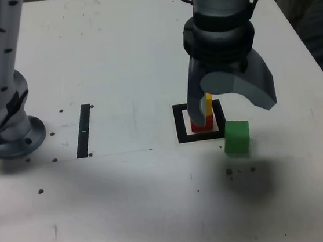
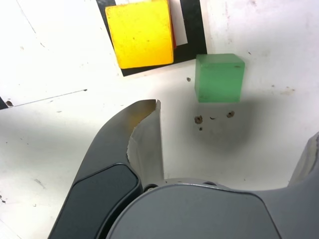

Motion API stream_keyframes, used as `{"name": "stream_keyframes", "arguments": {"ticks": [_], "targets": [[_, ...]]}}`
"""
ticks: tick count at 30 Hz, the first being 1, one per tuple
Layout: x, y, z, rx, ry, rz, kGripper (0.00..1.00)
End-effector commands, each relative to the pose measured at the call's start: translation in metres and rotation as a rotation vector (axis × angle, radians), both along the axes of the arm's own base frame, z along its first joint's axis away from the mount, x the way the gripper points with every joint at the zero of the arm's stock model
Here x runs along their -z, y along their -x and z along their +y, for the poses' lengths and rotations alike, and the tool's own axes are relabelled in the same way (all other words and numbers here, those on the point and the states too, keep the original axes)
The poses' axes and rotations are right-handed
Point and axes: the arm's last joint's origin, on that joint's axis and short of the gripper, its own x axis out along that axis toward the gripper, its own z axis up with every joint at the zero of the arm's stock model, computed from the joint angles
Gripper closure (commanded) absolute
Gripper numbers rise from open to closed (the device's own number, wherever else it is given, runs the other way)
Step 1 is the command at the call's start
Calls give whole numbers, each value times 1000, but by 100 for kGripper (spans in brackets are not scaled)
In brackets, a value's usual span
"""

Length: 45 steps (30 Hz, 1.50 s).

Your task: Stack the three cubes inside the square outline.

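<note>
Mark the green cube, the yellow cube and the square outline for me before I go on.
green cube [image 2: 219, 77]: wrist view, on its top face.
yellow cube [image 2: 141, 32]: wrist view, middle of its top face.
square outline [image 1: 180, 124]: exterior view, on the black band at the view's left side.

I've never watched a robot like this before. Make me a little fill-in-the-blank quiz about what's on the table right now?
1. The yellow cube sits on top of the ____ cube.
2. The cube still lying outside the square outline is ____.
3. The gripper holds nothing; its fingers are ____.
4. In the exterior view, the narrow black strip lies to the ____ of the outline.

Missing words: red; green; open; left
</note>
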Motion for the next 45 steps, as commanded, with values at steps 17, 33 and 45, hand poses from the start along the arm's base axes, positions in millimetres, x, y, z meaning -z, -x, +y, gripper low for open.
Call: {"name": "stream_keyframes", "arguments": {"ticks": [17, 33, 45], "targets": [[36, -18, -9, 9, 23, 74, 2], [77, -36, -4, 7, 32, 129, 7], [93, -44, 0, 16, 27, 128, 19]]}}
